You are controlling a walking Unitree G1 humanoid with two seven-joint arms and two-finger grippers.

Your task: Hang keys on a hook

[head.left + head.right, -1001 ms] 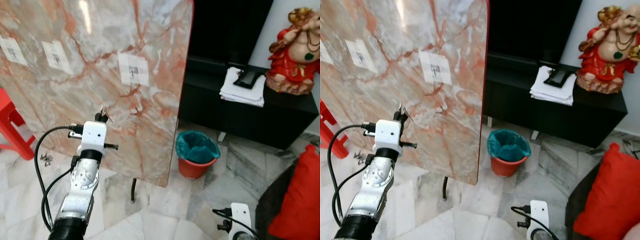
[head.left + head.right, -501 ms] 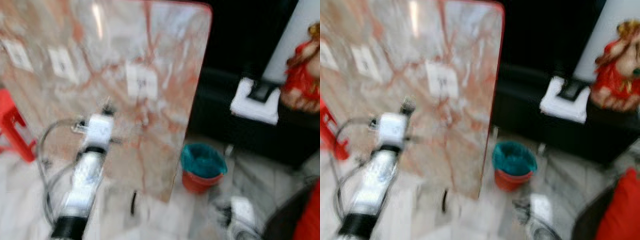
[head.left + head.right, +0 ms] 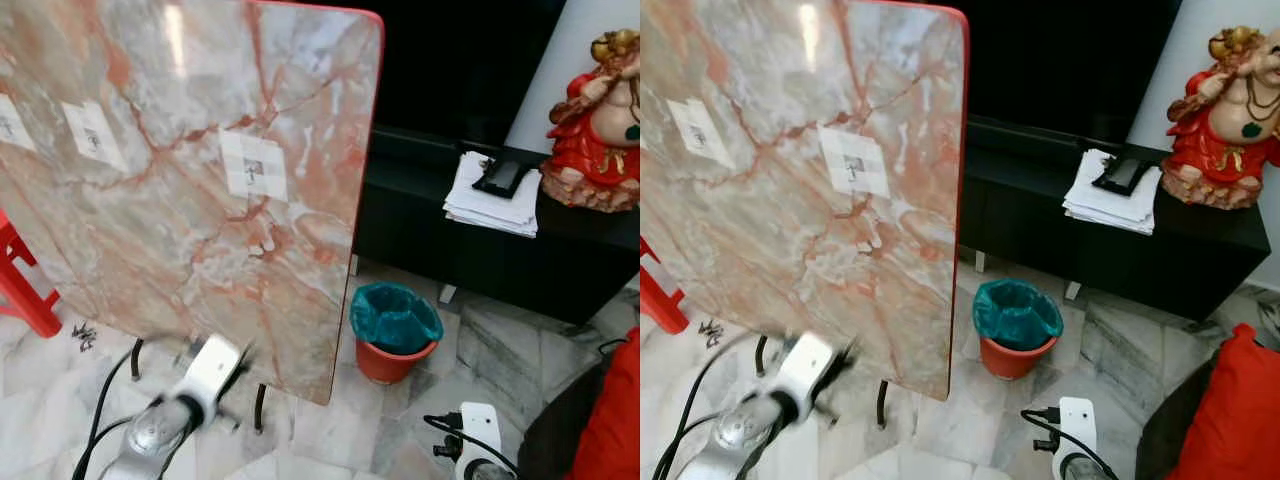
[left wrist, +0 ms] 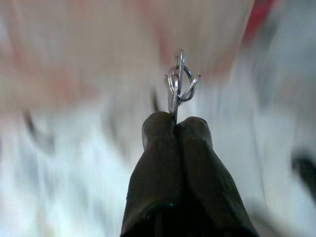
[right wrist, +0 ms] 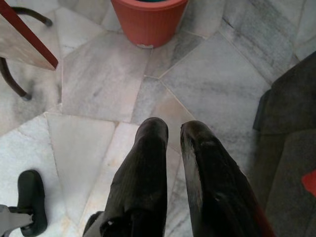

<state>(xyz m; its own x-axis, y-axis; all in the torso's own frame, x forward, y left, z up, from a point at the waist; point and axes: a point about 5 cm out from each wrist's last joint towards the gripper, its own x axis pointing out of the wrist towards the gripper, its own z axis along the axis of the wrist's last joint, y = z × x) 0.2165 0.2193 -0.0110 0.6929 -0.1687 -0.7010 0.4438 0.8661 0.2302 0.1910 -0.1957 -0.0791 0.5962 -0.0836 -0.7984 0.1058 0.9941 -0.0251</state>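
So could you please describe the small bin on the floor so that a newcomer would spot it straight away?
Find the big marble tabletop standing on edge, then the long black cabinet behind its right edge. On the pale stone floor between the two stands the bin: a small orange-red bucket lined with a teal bag, the only round container down there.
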